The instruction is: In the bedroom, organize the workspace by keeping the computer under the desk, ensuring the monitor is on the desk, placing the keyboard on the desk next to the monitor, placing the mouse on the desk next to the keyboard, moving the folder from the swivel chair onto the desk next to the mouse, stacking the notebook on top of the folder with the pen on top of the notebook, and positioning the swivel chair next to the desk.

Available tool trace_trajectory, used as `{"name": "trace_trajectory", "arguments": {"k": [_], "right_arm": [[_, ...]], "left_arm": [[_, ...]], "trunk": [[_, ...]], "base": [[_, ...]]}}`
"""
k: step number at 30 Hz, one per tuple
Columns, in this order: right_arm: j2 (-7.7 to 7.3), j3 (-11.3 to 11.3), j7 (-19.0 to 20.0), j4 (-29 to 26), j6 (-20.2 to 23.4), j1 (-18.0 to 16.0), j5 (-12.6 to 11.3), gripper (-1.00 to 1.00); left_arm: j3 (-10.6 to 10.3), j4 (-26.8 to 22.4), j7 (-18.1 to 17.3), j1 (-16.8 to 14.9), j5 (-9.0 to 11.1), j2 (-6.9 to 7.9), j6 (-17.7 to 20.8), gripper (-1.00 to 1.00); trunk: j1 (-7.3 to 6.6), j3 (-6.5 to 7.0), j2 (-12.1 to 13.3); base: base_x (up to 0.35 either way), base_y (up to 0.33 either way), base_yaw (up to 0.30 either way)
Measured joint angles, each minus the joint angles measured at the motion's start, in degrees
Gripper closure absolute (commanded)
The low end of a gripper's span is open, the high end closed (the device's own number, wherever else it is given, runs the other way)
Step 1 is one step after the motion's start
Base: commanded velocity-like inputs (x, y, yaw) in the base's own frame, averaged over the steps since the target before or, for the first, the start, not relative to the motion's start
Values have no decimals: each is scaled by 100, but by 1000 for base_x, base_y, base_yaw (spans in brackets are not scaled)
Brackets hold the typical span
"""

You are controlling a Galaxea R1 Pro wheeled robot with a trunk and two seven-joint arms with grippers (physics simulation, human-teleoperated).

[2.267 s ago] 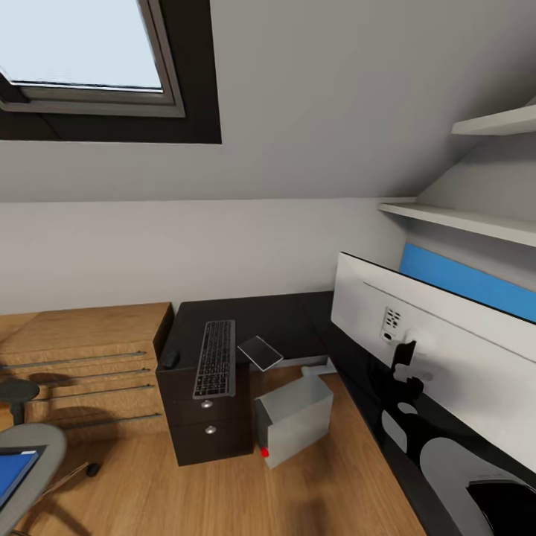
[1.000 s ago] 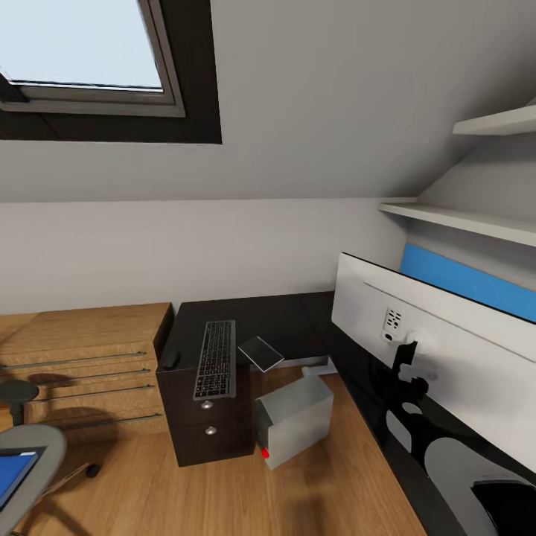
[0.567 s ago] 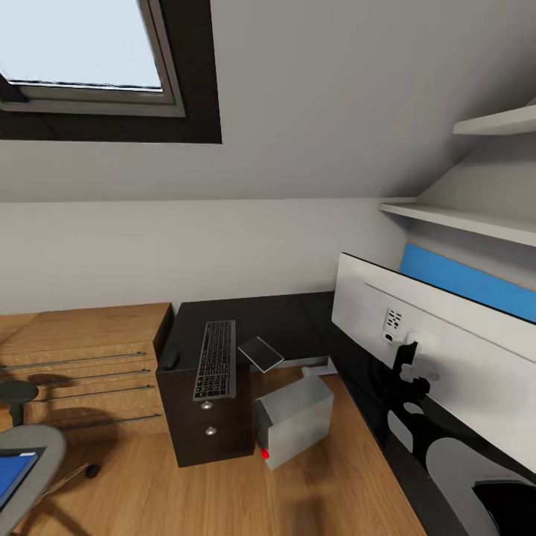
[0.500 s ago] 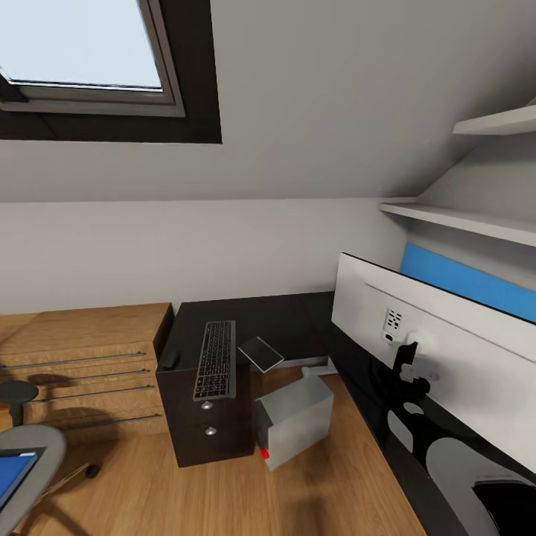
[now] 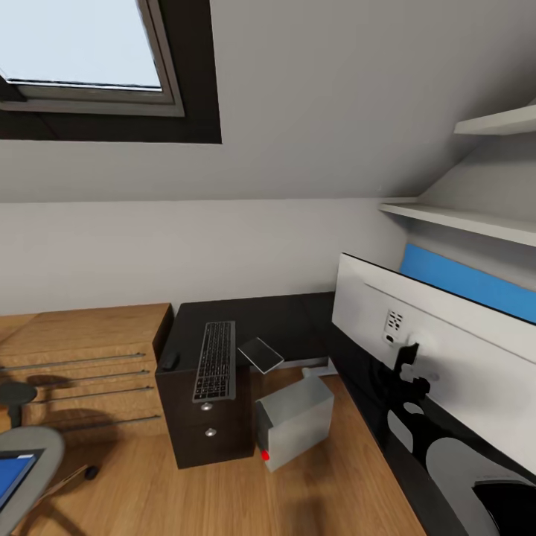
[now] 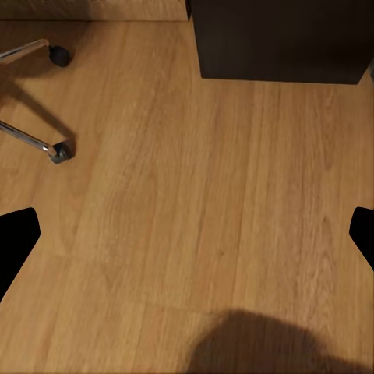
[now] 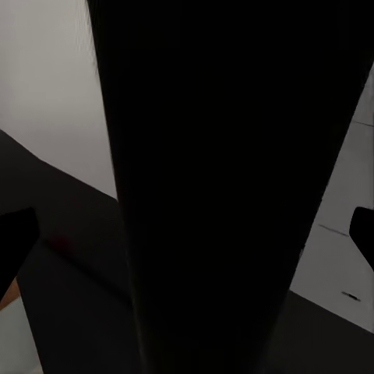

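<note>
Head view of the bedroom corner. The L-shaped bench (image 5: 279, 316), glossy black on top, ran along the far wall and down the right side. The keyboard (image 5: 216, 359) lay lengthwise on the bench above the dark drawer unit (image 5: 208, 432), which carried 2 round silver knobs. The mouse (image 5: 170, 359) sat just beside the keyboard, on its left and apart from it. The notebook (image 5: 260, 353) lay near the keyboard's right side, tilted, with 1 corner projecting past the bench edge. The computer (image 5: 294, 419) stood on the wooden floor (image 5: 223, 499) under the bench, just right of the drawer unit, its red button facing the camera. The monitor (image 5: 439, 357) stood on the right wing of the bench, its white back and black stand toward the camera. A blue panel (image 5: 465, 279) showed on the wall behind the monitor, below 2 white shelves (image 5: 461, 218). The swivel chair (image 5: 22, 454) occupied the lower left corner, well apart from the bench, and the folder (image 5: 11, 476) lay on its seat. A light wooden dresser (image 5: 82, 365) stood left of the drawer unit, under a skylight (image 5: 82, 52).

Left wrist view: the left hand (image 6: 187, 238) hung over bare floor with its fingers (image 6: 15, 241) set wide apart, holding nothing; 2 chrome legs of the chair base, each ending in a caster, and the foot of the drawer unit lay beyond.

Right wrist view: the right hand (image 7: 187, 234) likewise stood spread with empty fingers, and a broad dark upright shape that could not be identified stood close in front of it.
</note>
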Motion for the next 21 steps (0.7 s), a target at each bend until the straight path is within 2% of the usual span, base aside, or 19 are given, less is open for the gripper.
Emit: {"name": "trace_trajectory", "arguments": {"k": [21], "right_arm": [[-7,0,0,0,-5,0,7,-100]], "left_arm": [[-4,1,0,0,0,0,0,-100]], "trunk": [[1,0,1]], "base": [[15,0,0]]}}
